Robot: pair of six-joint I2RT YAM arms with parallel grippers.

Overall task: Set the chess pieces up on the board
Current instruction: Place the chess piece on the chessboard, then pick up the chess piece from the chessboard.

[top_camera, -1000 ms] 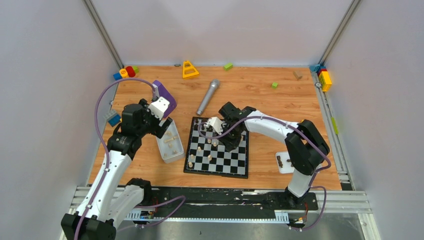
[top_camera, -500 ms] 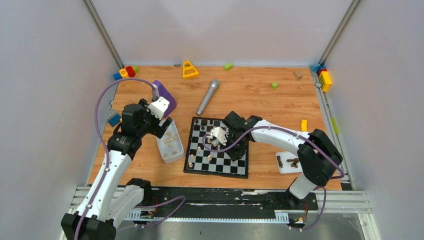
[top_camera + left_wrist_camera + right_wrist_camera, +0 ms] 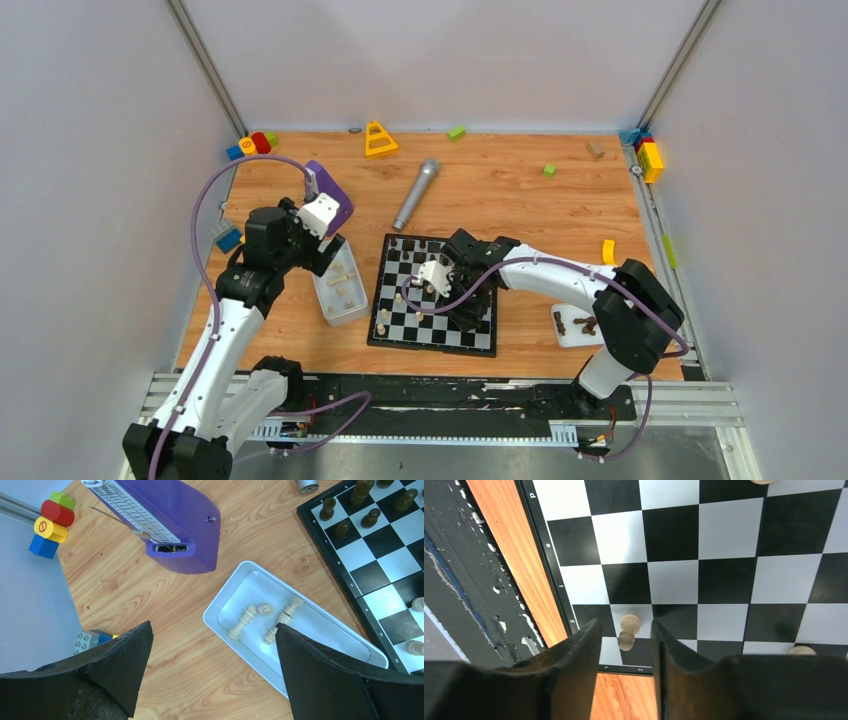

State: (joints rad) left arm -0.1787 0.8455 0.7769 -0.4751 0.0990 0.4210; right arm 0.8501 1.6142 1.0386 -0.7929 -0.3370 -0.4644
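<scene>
This is a robotics lab test cell rather than a home or a shop. Plain pale wall panels [image 3: 100, 200] close it in on three sides, held by bare aluminium frame posts [image 3: 205, 65]. The left arm [image 3: 225, 330] and the right arm [image 3: 560, 275] are bolted to a black plate [image 3: 450, 395] on metal rails at the near edge of a wooden table [image 3: 520, 210], trailing purple cables [image 3: 200, 215]. Toy blocks [image 3: 650, 155] lie scattered as props.

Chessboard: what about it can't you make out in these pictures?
Top external: the right gripper covers several chessboard squares, and the chess pieces are too small to identify.
Left wrist: the frame edge cuts off most of the board.
Right wrist: it is unclear whether the fingers touch the light pawn.
</scene>
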